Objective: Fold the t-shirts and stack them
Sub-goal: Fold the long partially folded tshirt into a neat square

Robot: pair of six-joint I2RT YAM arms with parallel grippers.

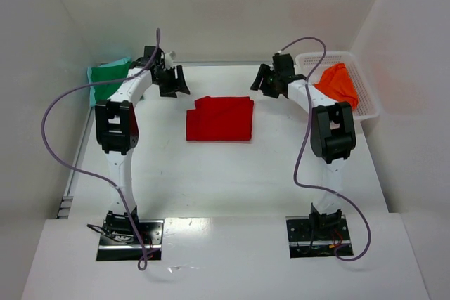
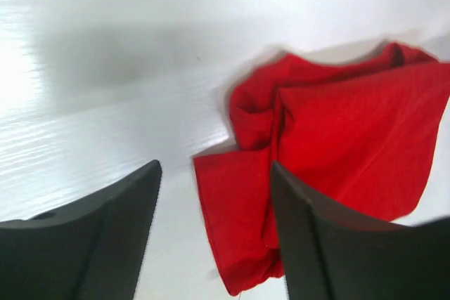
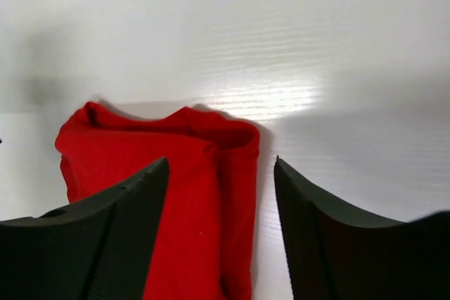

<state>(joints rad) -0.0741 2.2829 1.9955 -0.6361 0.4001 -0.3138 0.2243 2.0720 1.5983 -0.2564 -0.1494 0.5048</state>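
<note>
Red t-shirt (image 1: 219, 119) lies folded on the tabletop (image 1: 211, 187), midway between left gripper (image 1: 174, 89) and right gripper (image 1: 263, 86), both open and empty, equally near.

Bright overhead light glares off the table (image 3: 267, 96); wrist views blur.

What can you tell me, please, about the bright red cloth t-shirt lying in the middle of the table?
The bright red t-shirt is plain, soft cloth, without print. It lies folded into a rough rectangle, flat on the white table, near its middle. The far edge is uneven, with a bunched fold at the far left corner. Only the table touches it: the left gripper and right gripper hang open beyond its far corners, clear of the cloth.
</note>
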